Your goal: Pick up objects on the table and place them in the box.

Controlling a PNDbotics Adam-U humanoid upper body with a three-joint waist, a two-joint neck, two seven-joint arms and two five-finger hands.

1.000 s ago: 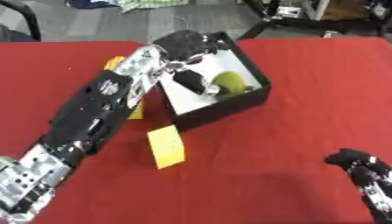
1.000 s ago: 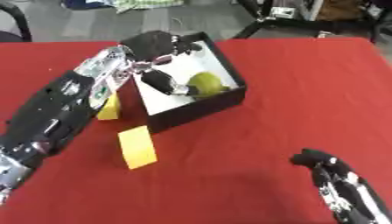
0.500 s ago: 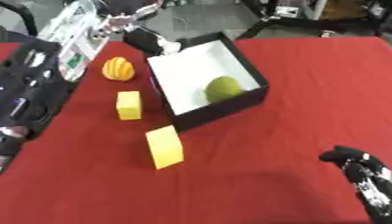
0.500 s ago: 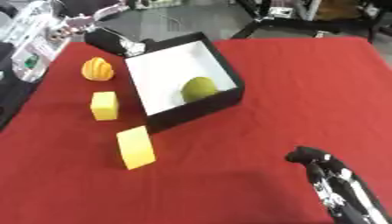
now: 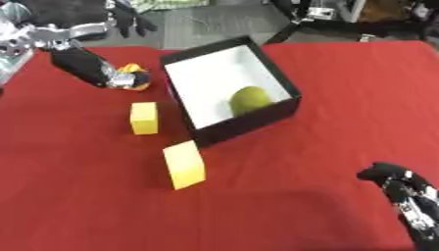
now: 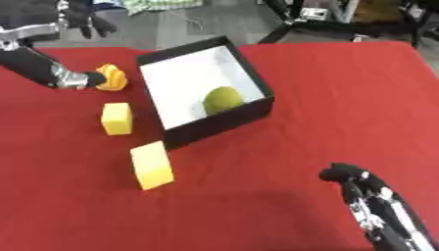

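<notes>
Now: left hand (image 5: 90,68) fingers in the air above round orange object (image 5: 133,77), curl unclear | black box (image 5: 287,88) holds green ball (image 5: 249,99)

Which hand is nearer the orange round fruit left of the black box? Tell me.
Left. The left hand is in the air above the orange round fruit, not touching it; the right hand rests far off at the lower right corner.
</notes>
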